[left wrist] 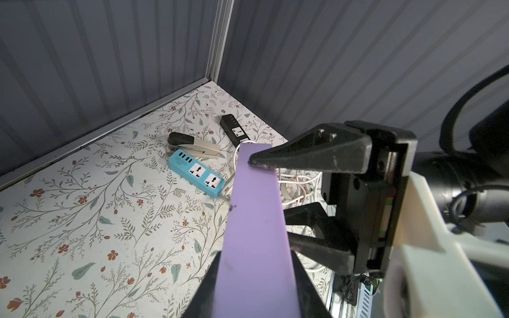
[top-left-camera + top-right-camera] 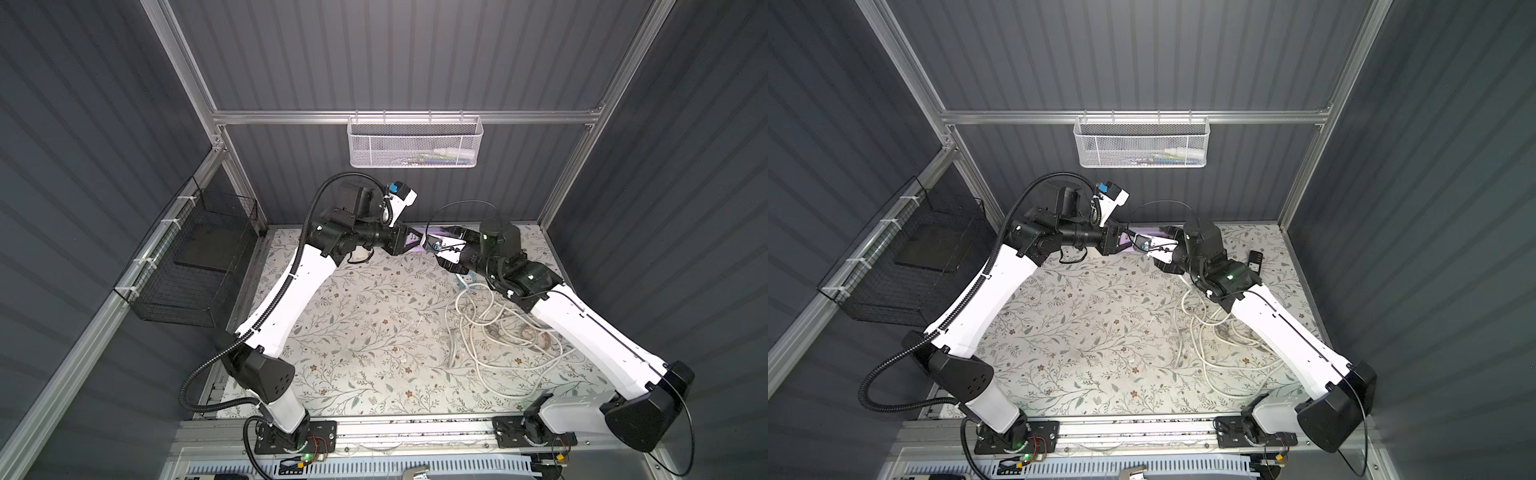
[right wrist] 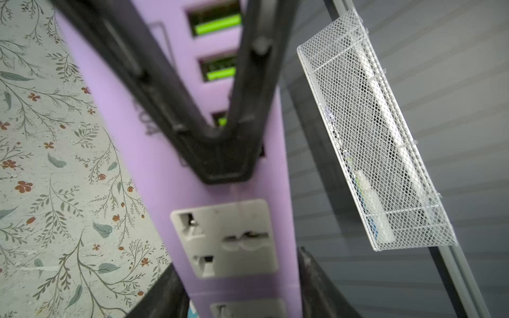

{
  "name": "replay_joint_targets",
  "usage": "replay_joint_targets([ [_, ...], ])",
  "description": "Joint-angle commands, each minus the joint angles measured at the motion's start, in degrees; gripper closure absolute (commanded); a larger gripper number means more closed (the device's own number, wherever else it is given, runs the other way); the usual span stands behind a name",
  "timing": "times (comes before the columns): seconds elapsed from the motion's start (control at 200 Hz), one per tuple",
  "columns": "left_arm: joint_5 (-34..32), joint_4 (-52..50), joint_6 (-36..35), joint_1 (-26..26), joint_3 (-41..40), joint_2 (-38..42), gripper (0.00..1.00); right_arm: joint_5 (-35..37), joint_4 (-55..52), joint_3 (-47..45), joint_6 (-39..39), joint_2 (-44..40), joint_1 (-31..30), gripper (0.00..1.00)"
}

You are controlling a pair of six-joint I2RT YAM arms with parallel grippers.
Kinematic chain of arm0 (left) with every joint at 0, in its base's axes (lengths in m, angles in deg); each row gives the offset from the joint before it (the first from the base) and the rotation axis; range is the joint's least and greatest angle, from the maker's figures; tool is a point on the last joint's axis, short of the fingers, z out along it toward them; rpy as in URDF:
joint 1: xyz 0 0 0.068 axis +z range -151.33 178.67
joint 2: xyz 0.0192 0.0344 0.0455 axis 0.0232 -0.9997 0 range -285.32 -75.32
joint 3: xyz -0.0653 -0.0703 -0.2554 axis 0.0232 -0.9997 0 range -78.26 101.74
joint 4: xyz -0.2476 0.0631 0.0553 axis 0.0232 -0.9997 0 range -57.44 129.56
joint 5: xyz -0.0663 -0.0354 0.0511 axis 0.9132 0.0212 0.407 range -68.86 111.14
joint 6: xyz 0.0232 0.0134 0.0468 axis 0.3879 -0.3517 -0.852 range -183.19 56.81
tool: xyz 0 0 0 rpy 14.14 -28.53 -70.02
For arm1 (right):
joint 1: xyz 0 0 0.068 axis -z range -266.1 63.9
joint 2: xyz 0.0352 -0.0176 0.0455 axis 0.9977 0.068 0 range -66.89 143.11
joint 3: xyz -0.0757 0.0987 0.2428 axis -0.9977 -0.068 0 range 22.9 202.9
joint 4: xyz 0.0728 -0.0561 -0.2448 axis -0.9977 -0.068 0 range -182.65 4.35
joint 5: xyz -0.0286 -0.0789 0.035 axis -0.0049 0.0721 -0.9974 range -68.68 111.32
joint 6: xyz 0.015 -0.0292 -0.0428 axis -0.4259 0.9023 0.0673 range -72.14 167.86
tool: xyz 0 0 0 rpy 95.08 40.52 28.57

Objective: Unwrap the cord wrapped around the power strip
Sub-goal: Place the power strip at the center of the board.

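The flat purple plastic power strip [image 1: 256, 242] hangs above the floral-patterned worktop [image 1: 82, 220], clamped in my left hand [image 3: 225, 165]. My right hand [image 1: 268, 187] straddles its other end; gripping or not, I cannot tell. A tangled white cord [image 2: 478, 324] lies on the worktop.

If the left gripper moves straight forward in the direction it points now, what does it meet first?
Probably the right gripper, straddling the far end of the purple power strip that the left gripper holds.

Even, bright light; power strip [image 3: 165, 179] blurred close to lens.
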Motion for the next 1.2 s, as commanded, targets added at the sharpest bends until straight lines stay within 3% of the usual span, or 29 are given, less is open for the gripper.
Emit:
replay_joint_targets([
  [0.0,3.88,1.88,-0.41,-0.51,1.44,0.29,1.0,0.72,4.21,0.79,-4.74,-0.01,0.45,0.87],
  [0.1,2.69,2.55,-0.17,-0.51,0.96,0.78,1.0,0.81,4.44,0.26,-5.44,-0.24,0.53,1.0],
  [0.14,1.68,3.06,0.12,-0.43,0.55,1.14,0.87,0.72,4.6,-0.1,-5.69,-0.33,0.52,1.0],
  [0.2,-0.21,4.19,0.81,-0.26,-0.43,1.96,0.57,0.53,4.63,-0.55,-6.42,-0.6,0.53,1.0],
  [0.21,-0.45,4.41,0.83,-0.25,-0.59,2.11,0.48,0.47,4.51,-0.63,-6.54,-0.6,0.51,1.0],
  [0.225,-0.68,4.73,0.91,-0.17,-0.88,2.32,0.22,0.33,4.37,-0.7,-6.65,-0.63,0.46,1.0],
  [0.24,-0.94,5.05,0.93,-0.13,-1.08,2.55,0.06,0.26,4.07,-0.69,-6.81,-0.65,0.5,1.0],
  [0.255,-1.41,5.38,1.05,-0.06,-1.31,2.8,0.01,0.09,3.87,-0.79,-6.99,-0.68,0.51,1.0],
  [0.46,-9.76,16.29,3.48,2.18,-10.37,10.79,0.0,-0.48,1.51,-2.02,-11.33,-0.6,0.53,1.0],
  [0.575,-19.83,24.51,3.35,2.56,-18.04,17.21,0.0,-0.66,0.99,-3.38,-15.77,0.74,1.2,1.0],
  [0.77,-29.56,32.86,-0.41,2.57,-27.17,23.1,0.0,-7.21,-2.91,0.52,-33.07,7.65,7.29,1.0],
  [1.191,-30.44,31.85,-2.5,2.56,-27.57,21.07,0.0,-3.99,-20.78,22.2,-50.73,33.37,11.07,1.0],
])
